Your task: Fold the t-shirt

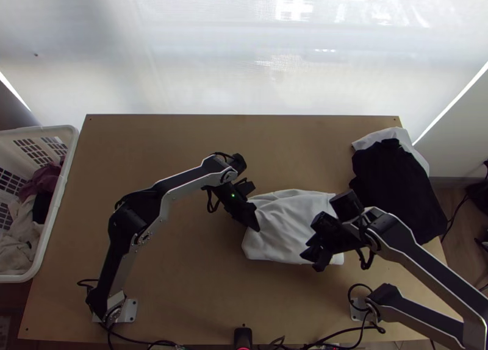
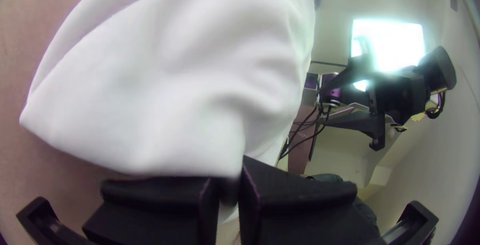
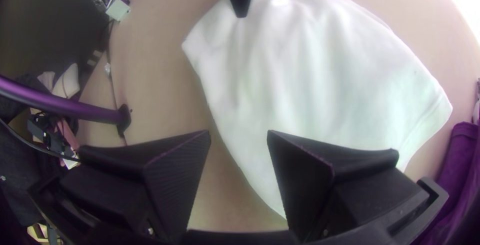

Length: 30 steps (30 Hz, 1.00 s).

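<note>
One wooden table [image 1: 183,277] bears white cloth [image 1: 283,225], a laundry basket [image 1: 59,197] alongside.

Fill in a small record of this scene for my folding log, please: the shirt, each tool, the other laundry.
shirt: white, creased, in a compact shape on the table; number of folds unclear
left tool: fingers closed on the shirt's edge, at its left end in the top view
right tool: open, at the shirt's near right part; contact unclear
other laundry, right: dark garment partly covering a white cloth, at the table's right side
other laundry, left: mixed clothes in a white basket beside the table
</note>
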### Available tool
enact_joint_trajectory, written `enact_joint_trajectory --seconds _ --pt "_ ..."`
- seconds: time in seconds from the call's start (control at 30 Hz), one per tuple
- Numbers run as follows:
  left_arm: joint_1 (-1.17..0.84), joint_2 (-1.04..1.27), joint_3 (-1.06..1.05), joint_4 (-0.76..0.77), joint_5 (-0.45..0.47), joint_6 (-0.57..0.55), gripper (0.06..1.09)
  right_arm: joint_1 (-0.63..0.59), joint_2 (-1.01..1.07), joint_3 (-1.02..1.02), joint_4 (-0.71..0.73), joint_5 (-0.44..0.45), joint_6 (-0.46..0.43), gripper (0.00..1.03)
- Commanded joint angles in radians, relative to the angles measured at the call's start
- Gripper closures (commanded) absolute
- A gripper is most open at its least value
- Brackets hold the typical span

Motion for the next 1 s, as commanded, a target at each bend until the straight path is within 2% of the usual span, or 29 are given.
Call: enact_joint_trajectory --seconds 0.0,0.37,0.5,0.53,0.57,0.63,0.67,0.7,0.97 --pt "-0.059 -0.024 -0.031 0.001 0.041 -0.028 1.00 0.042 -0.020 -0.008 -0.002 0.020 0.027 0.48" --pt "-0.149 -0.028 -0.012 0.098 0.075 -0.162 1.00 0.006 -0.085 -0.014 -0.043 0.022 0.027 0.48" --pt "-0.191 0.018 0.064 0.102 0.075 -0.169 0.99 0.006 -0.097 -0.010 -0.071 0.022 0.022 0.48" --pt "-0.192 0.025 0.078 0.102 0.075 -0.171 0.93 0.006 -0.100 -0.008 -0.078 0.024 0.021 0.48" --pt "-0.194 0.030 0.086 0.102 0.075 -0.176 0.77 0.006 -0.100 -0.007 -0.088 0.024 0.021 0.48" --pt "-0.192 0.029 0.086 0.099 0.075 -0.177 0.33 0.006 -0.106 -0.007 -0.098 0.022 0.021 0.46" --pt "-0.192 0.024 0.080 0.096 0.075 -0.176 0.17 0.008 -0.109 -0.008 -0.103 0.022 0.022 0.46" --pt "-0.192 0.016 0.071 0.096 0.077 -0.173 0.10 0.011 -0.109 -0.008 -0.105 0.022 0.024 0.46" --pt "-0.172 -0.083 -0.005 0.073 0.080 -0.160 0.10 0.074 -0.062 0.041 -0.128 0.024 0.030 0.43"
